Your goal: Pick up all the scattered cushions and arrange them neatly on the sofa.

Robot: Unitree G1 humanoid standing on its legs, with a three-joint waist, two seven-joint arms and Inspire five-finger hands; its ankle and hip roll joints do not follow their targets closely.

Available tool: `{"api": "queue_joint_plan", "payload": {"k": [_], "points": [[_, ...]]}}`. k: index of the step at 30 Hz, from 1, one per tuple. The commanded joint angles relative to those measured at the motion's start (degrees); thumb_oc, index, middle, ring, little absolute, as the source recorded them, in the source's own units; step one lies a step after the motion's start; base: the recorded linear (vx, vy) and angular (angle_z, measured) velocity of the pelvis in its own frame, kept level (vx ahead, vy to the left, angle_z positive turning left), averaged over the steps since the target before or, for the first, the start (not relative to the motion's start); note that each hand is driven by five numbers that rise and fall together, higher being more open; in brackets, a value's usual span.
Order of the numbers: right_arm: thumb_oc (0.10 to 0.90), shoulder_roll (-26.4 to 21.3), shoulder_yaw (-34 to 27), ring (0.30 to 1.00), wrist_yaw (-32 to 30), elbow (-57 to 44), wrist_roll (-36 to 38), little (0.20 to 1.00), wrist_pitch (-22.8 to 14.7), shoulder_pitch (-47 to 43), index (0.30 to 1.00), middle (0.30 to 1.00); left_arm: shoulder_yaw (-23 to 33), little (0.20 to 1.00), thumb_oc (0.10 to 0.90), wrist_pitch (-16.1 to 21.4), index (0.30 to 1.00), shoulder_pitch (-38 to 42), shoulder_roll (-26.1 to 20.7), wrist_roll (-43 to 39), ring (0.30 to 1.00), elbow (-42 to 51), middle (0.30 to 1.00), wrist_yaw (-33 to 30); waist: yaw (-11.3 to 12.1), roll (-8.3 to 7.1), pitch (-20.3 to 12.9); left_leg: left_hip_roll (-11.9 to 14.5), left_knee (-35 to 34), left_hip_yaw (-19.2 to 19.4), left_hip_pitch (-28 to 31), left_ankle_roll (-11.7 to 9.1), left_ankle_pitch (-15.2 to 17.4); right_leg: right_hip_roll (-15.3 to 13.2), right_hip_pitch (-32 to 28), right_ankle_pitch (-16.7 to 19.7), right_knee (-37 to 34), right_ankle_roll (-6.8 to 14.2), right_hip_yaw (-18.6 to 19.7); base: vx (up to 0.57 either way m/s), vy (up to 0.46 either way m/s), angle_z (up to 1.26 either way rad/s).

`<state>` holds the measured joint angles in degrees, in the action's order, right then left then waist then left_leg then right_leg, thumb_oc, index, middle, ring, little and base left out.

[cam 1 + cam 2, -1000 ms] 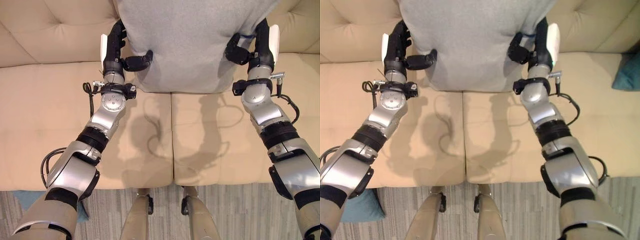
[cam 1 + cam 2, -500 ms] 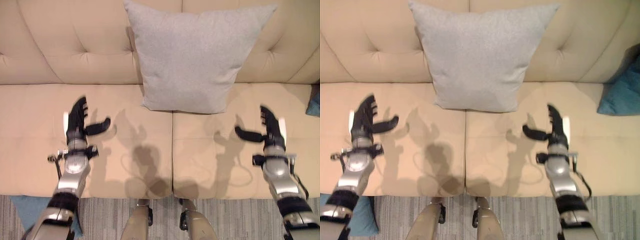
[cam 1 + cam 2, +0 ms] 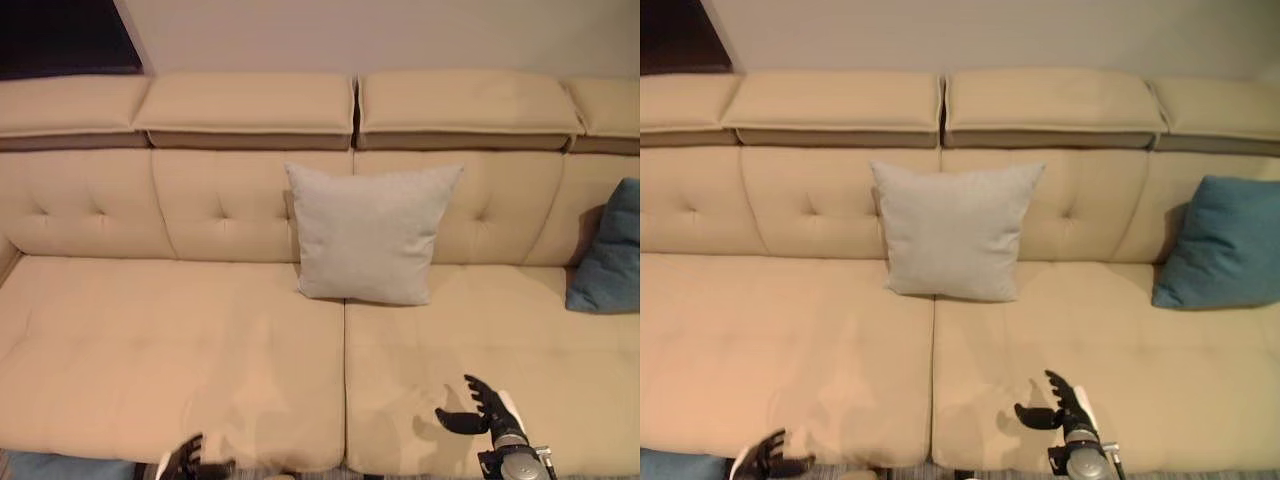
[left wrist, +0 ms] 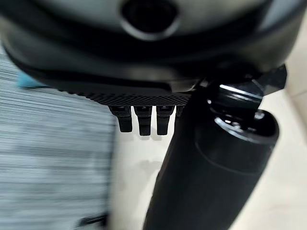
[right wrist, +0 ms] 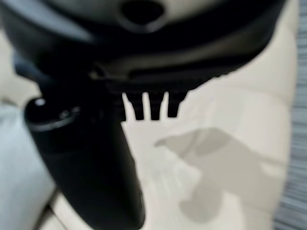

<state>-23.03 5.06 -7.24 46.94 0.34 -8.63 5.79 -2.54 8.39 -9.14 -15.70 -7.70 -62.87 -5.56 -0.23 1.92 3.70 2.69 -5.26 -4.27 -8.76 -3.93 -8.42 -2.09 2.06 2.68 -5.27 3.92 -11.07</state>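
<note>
beige sofa (image 3: 790, 340) holds one grey cushion (image 3: 955, 232), one teal cushion (image 3: 1220, 243).

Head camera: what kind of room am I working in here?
Likely a living room: a long beige tufted sofa against a plain wall, a grey cushion and a teal cushion leaning on its backrest.

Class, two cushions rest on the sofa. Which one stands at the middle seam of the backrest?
The grey cushion. It leans upright at the centre of the sofa, where the two seats meet; the teal cushion sits far toward the right end.
</note>
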Motion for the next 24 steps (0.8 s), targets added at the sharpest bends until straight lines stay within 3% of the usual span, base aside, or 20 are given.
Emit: {"api": "queue_joint_plan", "payload": {"k": [1,2,6,8,11,13,19,22,23,24], "points": [[0.800,-0.95,-1.00,0.900,-0.97,1.68,1.91,0.900,-2.48,-4.27,0.900,0.900,0.42,0.900,0.800,1.51,0.900,4.82,-2.78,3.43,0.900,-1.74,0.900,-1.12,1.43,-4.89,1.72,0.03,10.80,4.26,-2.47,-2.06,6.23,-1.78,0.14,-3.32,0.88,1.30,-2.23,-0.21,-0.024,0.14],[0.800,-0.95,-0.99,0.900,-0.98,1.72,1.92,0.900,-2.51,-4.32,0.900,0.900,0.44,0.900,0.800,1.52,0.900,4.85,-2.78,3.43,0.900,-1.76,0.900,-1.13,1.40,-4.87,1.71,0.04,11.01,4.23,-2.61,-2.05,6.35,-1.76,0.17,-3.32,0.89,1.30,-2.26,-0.24,-0.015,0.32],[0.800,-0.29,0.40,0.900,-1.30,7.00,1.97,0.900,-1.50,-5.95,0.900,0.900,0.22,0.900,0.800,1.67,0.900,5.75,-1.49,3.11,0.900,-2.52,0.900,-1.25,1.17,-6.27,1.87,-0.01,19.31,5.95,-0.91,-0.86,13.38,-3.51,1.68,-1.12,0.45,1.57,-3.16,-0.17,0.021,0.25],[0.800,-0.12,0.71,0.900,-1.28,8.04,1.57,0.900,-1.17,-6.11,0.900,0.900,-0.12,0.900,0.800,1.76,0.900,5.97,-1.31,3.00,0.900,-2.18,0.900,-1.28,0.96,-6.29,1.63,0.22,19.96,6.35,0.13,-0.87,13.93,-3.61,1.94,-0.76,0.39,1.59,-3.45,-0.07,0.032,0.09],[0.800,0.28,1.14,0.900,-1.24,10.30,1.00,0.900,-0.81,-6.53,0.900,0.900,-0.70,0.900,0.800,1.72,0.900,6.43,-0.93,3.02,0.900,-1.77,0.900,-1.03,0.46,-6.31,0.88,-0.40,19.45,6.44,2.35,-0.83,14.64,-3.98,2.57,-0.05,0.44,1.81,-4.26,-0.07,0.087,0.48],[0.800,1.49,1.44,0.900,-1.73,13.81,0.27,0.900,0.26,-7.38,0.900,0.900,-2.68,0.900,0.800,1.84,0.900,8.59,-0.59,2.86,0.900,-0.30,0.900,-1.22,-1.13,-5.34,0.23,-0.68,12.03,8.84,7.45,-0.61,16.64,-4.90,5.13,2.01,0.93,2.85,-6.64,-0.15,0.187,0.54],[0.800,3.00,2.92,0.900,-2.31,15.97,-0.85,0.900,1.43,-9.37,0.900,0.900,-3.09,0.900,0.800,1.57,0.900,9.92,-0.86,3.20,0.900,-1.52,0.900,-1.92,-0.49,-6.45,1.30,-3.61,8.73,6.22,6.57,0.92,16.08,-6.45,8.86,5.82,0.64,4.94,-5.91,-0.14,0.132,0.21],[0.800,3.86,3.54,0.900,-2.46,16.28,-1.37,0.900,1.98,-10.71,0.900,0.900,-2.44,0.900,0.800,1.04,0.900,10.39,-1.66,4.65,0.900,-4.52,0.900,-2.17,-0.19,-6.76,2.38,-4.24,8.05,4.98,5.82,2.04,15.20,-7.22,10.90,6.02,2.79,6.09,-3.55,-0.20,0.093,-0.07],[0.800,4.03,4.18,0.900,-2.57,16.36,-1.92,0.900,2.26,-11.56,0.900,0.900,-3.07,0.900,0.800,0.91,0.900,11.10,-2.36,5.66,0.900,-5.29,0.900,-2.52,-0.63,-6.32,3.32,-4.15,7.81,4.42,5.07,2.82,14.33,-6.35,12.76,4.57,6.88,6.59,2.55,-0.27,0.088,-0.08],[0.800,4.06,4.22,0.900,-2.59,16.40,-1.73,0.900,2.19,-11.68,0.900,0.900,-3.46,0.900,0.800,0.91,0.900,11.28,-2.53,5.98,0.900,-5.27,0.900,-2.64,-0.64,-6.11,3.43,-4.33,7.60,4.10,4.51,3.17,13.76,-5.79,12.45,3.42,8.49,6.27,5.16,-0.32,0.078,-0.07]]}}
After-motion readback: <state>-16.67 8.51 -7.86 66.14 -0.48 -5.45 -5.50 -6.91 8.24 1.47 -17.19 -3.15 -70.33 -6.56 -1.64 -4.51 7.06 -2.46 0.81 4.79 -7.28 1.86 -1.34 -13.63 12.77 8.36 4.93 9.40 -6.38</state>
